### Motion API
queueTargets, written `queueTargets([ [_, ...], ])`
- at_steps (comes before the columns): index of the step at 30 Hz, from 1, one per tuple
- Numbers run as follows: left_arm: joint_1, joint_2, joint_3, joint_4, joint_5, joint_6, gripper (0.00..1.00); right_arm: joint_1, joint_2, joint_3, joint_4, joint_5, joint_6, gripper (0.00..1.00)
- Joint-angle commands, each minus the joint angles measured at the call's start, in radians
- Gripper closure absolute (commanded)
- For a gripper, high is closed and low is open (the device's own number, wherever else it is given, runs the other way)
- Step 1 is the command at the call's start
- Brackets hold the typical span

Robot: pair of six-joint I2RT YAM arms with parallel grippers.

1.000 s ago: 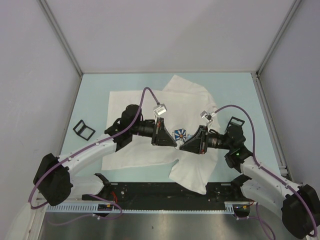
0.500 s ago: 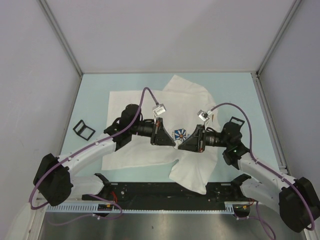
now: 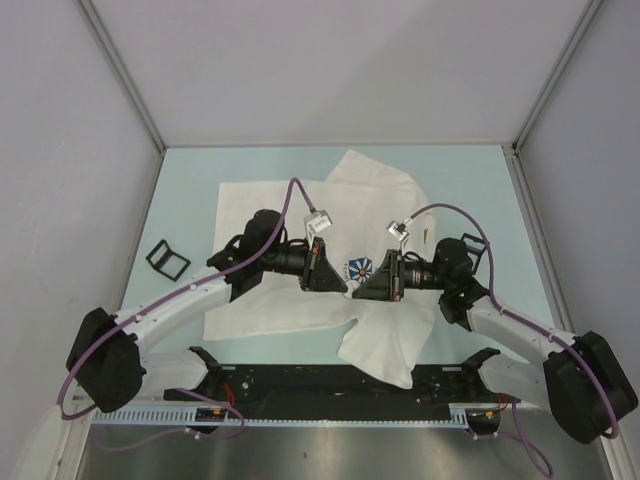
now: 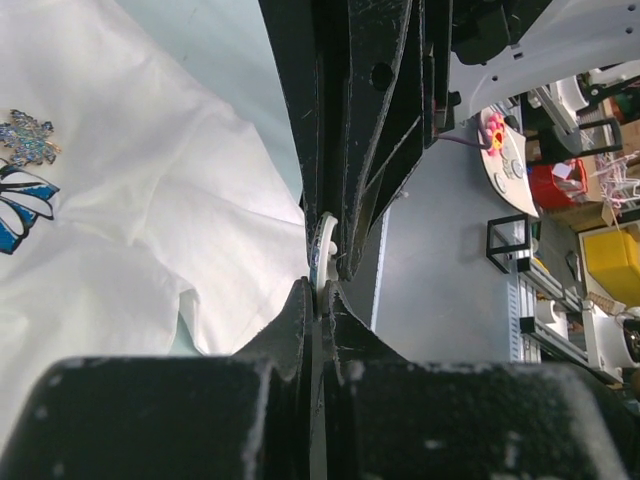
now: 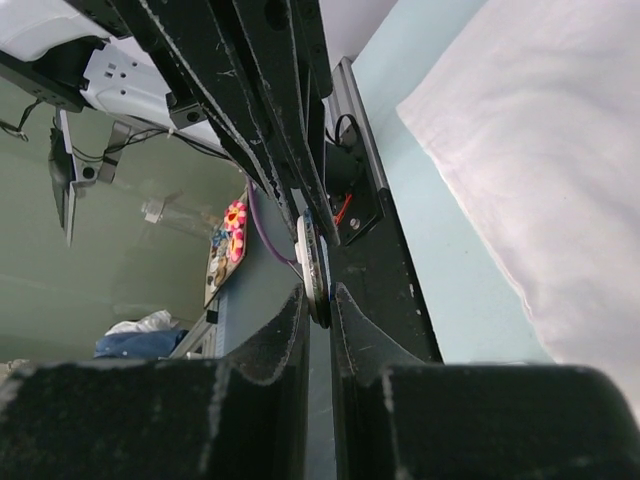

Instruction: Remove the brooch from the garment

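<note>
Lying flat across the middle of the pale teal desk (image 3: pixel 190 200), the garment (image 3: pixel 370 185) is spreading out white and creased. The left arm (image 3: pixel 190 295) and the right arm (image 3: pixel 510 325) are reaching in from either side and meeting tip to tip over the garment, just beside its blue-and-white flower print (image 3: pixel 358 267). A small square black frame (image 3: pixel 167 260) is sitting on the bare desk to the left, well apart from the garment. The left tool (image 4: pixel 315 295) is squeezing fully closed, its tips pinching one edge of the brooch (image 4: pixel 323 250). The right tool (image 5: pixel 318 300) is gripping the same brooch from the opposite side, its fingers standing only a sliver apart with the rim between them. The brooch is showing edge-on in both wrist views as a thin pale disc, hanging between the two tools; from overhead it is showing as a small white disc between their tips
</note>
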Motion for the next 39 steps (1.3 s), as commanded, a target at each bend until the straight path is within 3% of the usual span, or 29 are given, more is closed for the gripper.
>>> queueTargets([
  [1, -0.033, -0.034, 0.057, 0.003, 0.006, 0.057, 1.0, 0.001, 0.038, 0.067, 0.046, 0.061, 0.05, 1.0],
  [23, -0.088, -0.048, 0.104, -0.136, -0.068, 0.159, 1.0, 0.01, 0.142, 0.125, -0.07, 0.118, 0.105, 0.95],
  [35, -0.109, -0.047, 0.121, -0.187, -0.111, 0.196, 1.0, 0.035, 0.168, 0.163, -0.121, 0.149, 0.082, 0.8],
  [39, -0.117, -0.05, 0.123, -0.196, -0.116, 0.201, 1.0, 0.041, 0.163, 0.174, -0.129, 0.184, 0.09, 0.84],
])
